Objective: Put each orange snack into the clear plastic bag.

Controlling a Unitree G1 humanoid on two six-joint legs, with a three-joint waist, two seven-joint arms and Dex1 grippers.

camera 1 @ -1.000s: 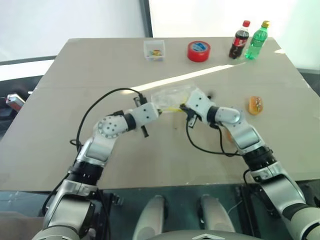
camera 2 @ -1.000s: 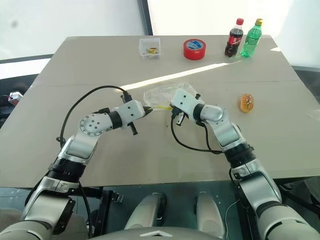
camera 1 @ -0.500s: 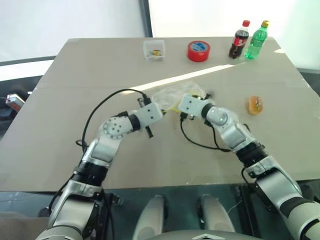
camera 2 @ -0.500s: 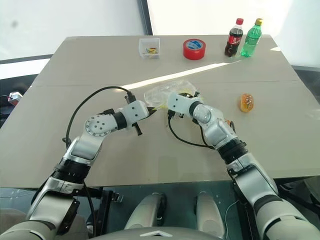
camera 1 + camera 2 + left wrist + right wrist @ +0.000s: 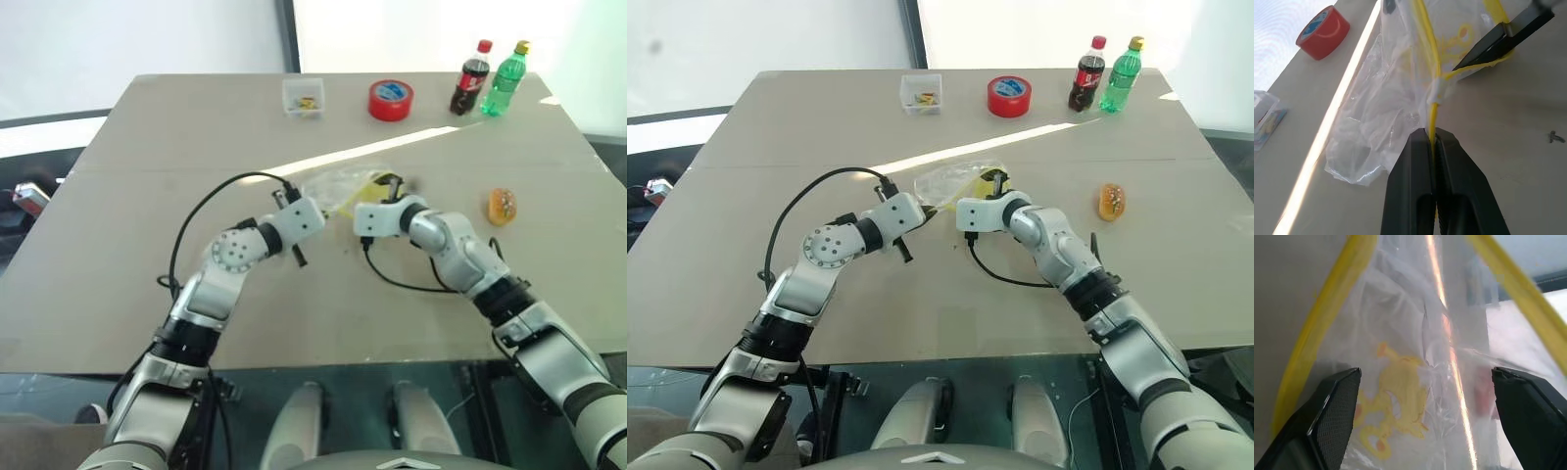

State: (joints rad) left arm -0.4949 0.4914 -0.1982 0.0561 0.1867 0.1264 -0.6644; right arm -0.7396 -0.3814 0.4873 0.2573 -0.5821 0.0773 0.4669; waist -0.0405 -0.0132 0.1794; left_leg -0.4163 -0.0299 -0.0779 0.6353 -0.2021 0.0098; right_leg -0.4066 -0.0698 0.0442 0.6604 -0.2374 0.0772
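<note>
No writing can be read anywhere: the red tape roll [image 5: 390, 100] has a blue-and-white label on its top, too small to make out, and the dark cola bottle [image 5: 468, 78] with its red cap and label stands just beside the green bottle [image 5: 501, 78] at the far right of the desk [image 5: 147, 196]. A small clear box [image 5: 302, 97] sits to the left of the tape. The desk is plain beige — a bright strip of light crosses it — with a pale wall beyond.

The clear plastic bag [image 5: 1396, 98] lies mid-desk. The left gripper [image 5: 1433, 142] is clamped on its yellow strip. The right gripper [image 5: 1425, 396] stands wide apart at the bag's mouth, holding nothing. One orange snack [image 5: 501, 206] lies on the desk, well right of the bag.
</note>
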